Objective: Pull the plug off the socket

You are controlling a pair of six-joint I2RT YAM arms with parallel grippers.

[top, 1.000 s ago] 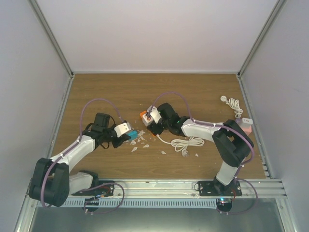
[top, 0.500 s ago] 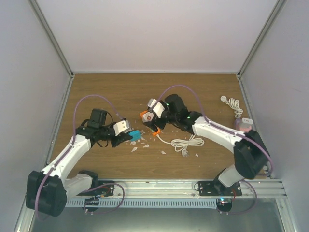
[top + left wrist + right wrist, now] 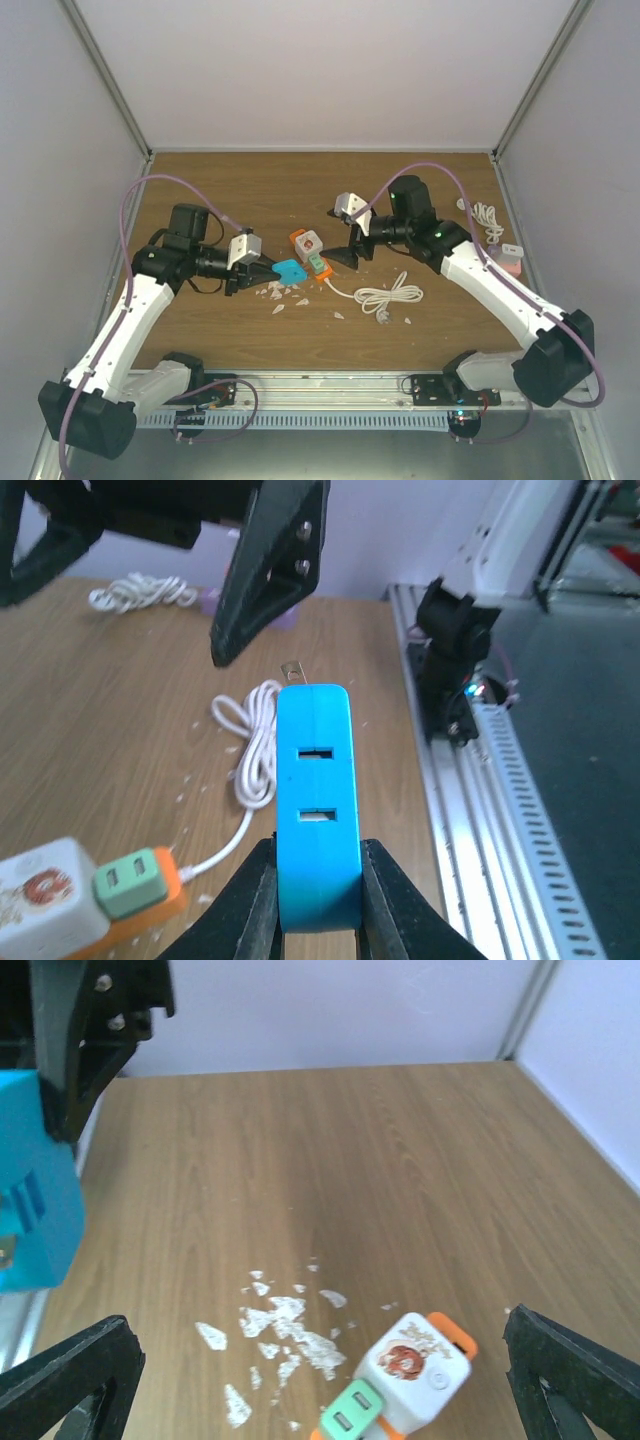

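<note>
My left gripper is shut on a blue plug and holds it above the table, apart from the socket. In the left wrist view the plug stands between my fingers, with a metal prong at its far end. The socket, a white, orange and green block, lies on the wood; it also shows in the left wrist view and the right wrist view. My right gripper is wide open and empty, hovering just right of the socket. The plug shows at the left of the right wrist view.
A coiled white cable runs from the socket to the right. White flakes litter the wood near the plug. Another white cable and a pink and white item lie at the right edge. A metal rail runs along the front.
My right gripper has let go of the socket, opened and pulled back to the right. My left arm has risen and drawn back with the blue plug. The socket now lies free.
</note>
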